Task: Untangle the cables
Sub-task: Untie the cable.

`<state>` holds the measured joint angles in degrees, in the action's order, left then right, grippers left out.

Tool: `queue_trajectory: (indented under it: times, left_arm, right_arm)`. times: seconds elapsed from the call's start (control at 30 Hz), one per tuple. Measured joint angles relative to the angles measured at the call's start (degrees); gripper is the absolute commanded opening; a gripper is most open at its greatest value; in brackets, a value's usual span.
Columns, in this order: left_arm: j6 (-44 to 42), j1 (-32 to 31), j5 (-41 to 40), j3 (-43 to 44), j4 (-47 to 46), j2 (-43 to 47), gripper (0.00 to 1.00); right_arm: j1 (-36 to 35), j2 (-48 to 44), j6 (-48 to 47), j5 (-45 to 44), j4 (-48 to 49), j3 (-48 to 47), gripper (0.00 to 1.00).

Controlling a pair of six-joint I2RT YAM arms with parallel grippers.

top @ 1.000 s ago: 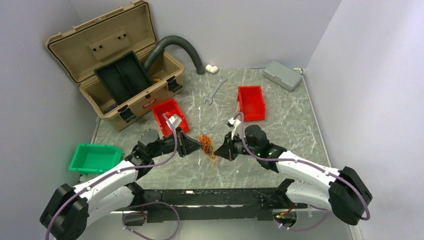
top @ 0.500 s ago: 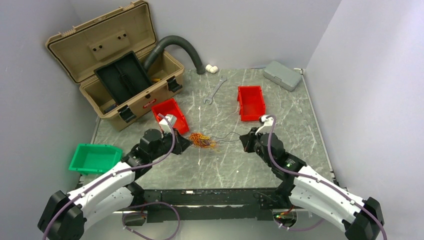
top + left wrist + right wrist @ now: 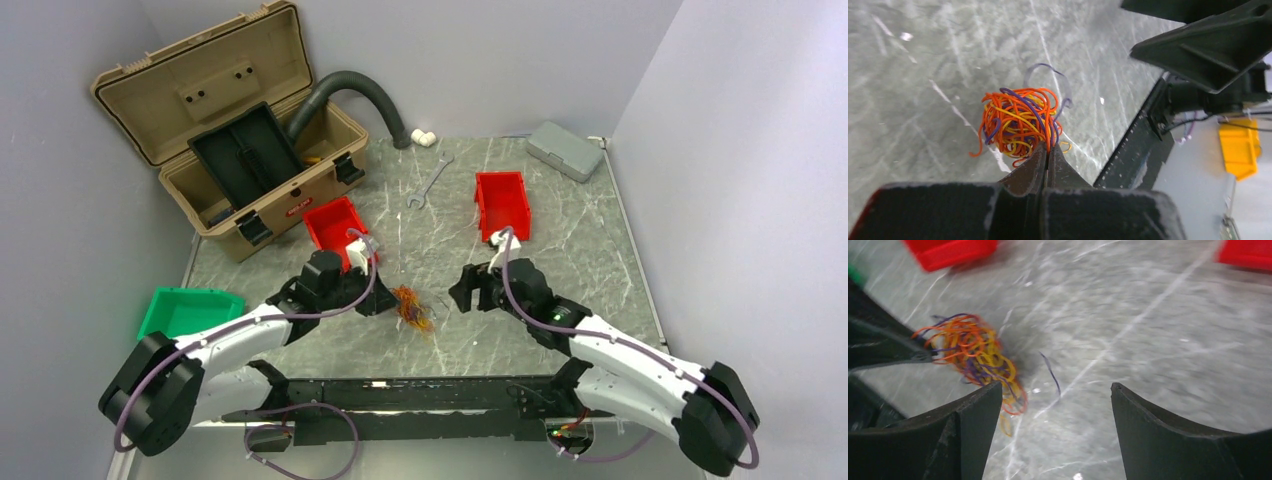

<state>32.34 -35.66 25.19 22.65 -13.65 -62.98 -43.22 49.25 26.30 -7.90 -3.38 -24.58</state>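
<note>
The cables [image 3: 411,306] are a small tangle of orange, yellow and purple wires held above the marble table by my left gripper, between the two arms. My left gripper [image 3: 388,300] sits at the tangle's left side. In the left wrist view its jaws [image 3: 1048,148] are pressed together on orange and purple strands at the edge of the cables [image 3: 1018,120]. My right gripper [image 3: 462,296] is a little to the right of the tangle, apart from it. In the right wrist view it [image 3: 1056,388] stands wide open with only table between its fingers. The cables [image 3: 973,352] are ahead-left, with a loose purple strand [image 3: 1050,372] trailing out.
An open tan toolbox [image 3: 230,130] and a grey hose [image 3: 350,90] stand at the back left. Two red bins [image 3: 337,222] [image 3: 503,200] sit behind the arms, with a wrench [image 3: 430,180] between them. A green bin [image 3: 190,312] is at the left edge and a grey case [image 3: 565,148] at the back right.
My right gripper pulled a thin strand out to the right, then opened, let it go and came back left toward the tangle. The left gripper stayed shut on the tangle.
</note>
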Motion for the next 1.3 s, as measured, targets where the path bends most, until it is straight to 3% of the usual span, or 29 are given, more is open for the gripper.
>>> queue_trajectory:
  times: [0.37,0.43,0.5,0.63,0.7,0.8,1.07,1.17,1.3]
  left_arm:
    - [0.26,-0.59,11.30,0.85,-7.21,-1.46,0.00]
    - [0.52,-0.61,13.05,0.85,-9.16,-1.40,0.00]
    - [1.31,-0.68,14.80,0.85,-11.43,-1.40,0.00]
    - [2.40,-0.81,17.49,0.85,-15.87,-1.38,0.00]
    - [2.62,-0.81,17.59,0.85,-16.72,-1.27,0.00]
    - [2.29,-0.81,15.23,0.85,-15.08,-0.35,0.00]
    - [0.44,-0.94,-4.04,2.84,-0.50,4.37,0.00]
    - [0.31,-1.03,-11.85,3.91,5.92,4.11,0.00]
    - [0.33,-0.85,-17.64,4.81,13.09,1.11,0.00]
  right_arm:
    - [-0.22,13.73,-2.84,26.67,16.22,-0.20,0.73]
    - [-0.22,14.43,-2.89,29.92,19.52,-0.13,0.54]
    - [-0.22,15.17,-3.15,32.76,22.16,-0.07,0.45]
    - [-0.22,16.28,-3.34,37.24,26.05,0.22,0.00]
    - [-0.22,16.11,-3.50,37.03,26.14,0.39,0.00]
    - [-0.42,12.57,-2.97,30.64,25.11,2.10,0.00]
    - [-0.70,-9.31,4.46,-4.96,10.95,6.25,0.00]
    - [-0.63,-13.70,9.86,-18.27,2.51,6.12,0.00]
    - [-0.31,-15.56,14.71,-29.57,-6.56,6.05,0.00]
